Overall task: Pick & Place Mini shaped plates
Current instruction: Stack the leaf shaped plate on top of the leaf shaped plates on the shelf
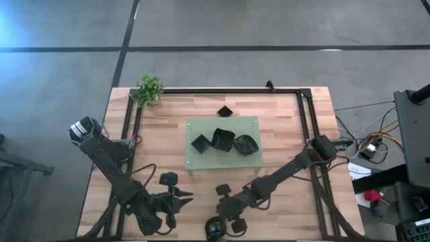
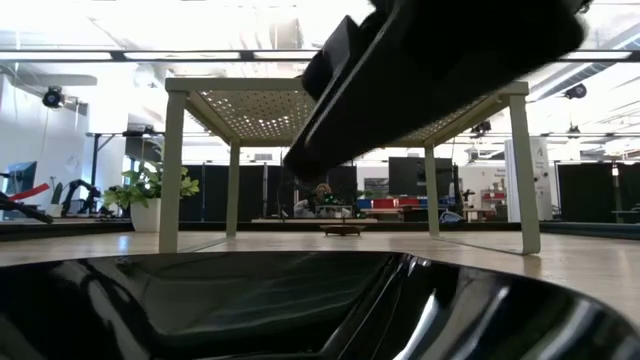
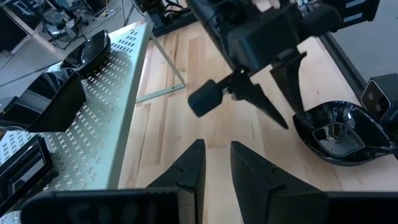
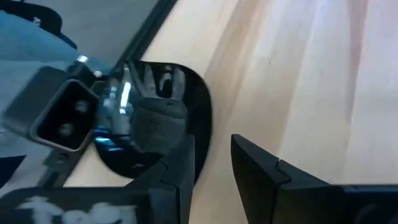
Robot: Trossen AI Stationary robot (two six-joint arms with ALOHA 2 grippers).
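Near the table's near edge, a round glossy black mini plate [image 1: 215, 231] [image 4: 155, 124] [image 3: 339, 130] rests on the wood and fills the bottom of the low view [image 2: 300, 310]. My right gripper [image 1: 221, 219] [image 4: 212, 149] hangs over it, open, one finger above the plate's inside and the other outside its rim. My left gripper [image 1: 183, 197] [image 3: 217, 149] waits to the left of it, narrowly open and empty. Three more black plates [image 1: 200, 142] [image 1: 223, 140] [image 1: 246, 144] sit on the raised green stand [image 1: 201, 161]. Another one [image 1: 224, 111] lies on the wood beyond the stand. My right gripper stands astride the round plate's rim [image 4: 204, 140], coming from above and slanting down. Its fingers [image 4: 183, 165] hide the place, so I cannot tell whether they touch the rim. The plate lies flat on the table.
A small grey camera box [image 4: 62, 118] stands right beside the round plate at the table's near edge. Black frame rails [image 1: 306, 121] run along the table's sides and far edge. A leafy plant [image 1: 149, 89] sits at the far left corner. Bare wood lies right of the stand.
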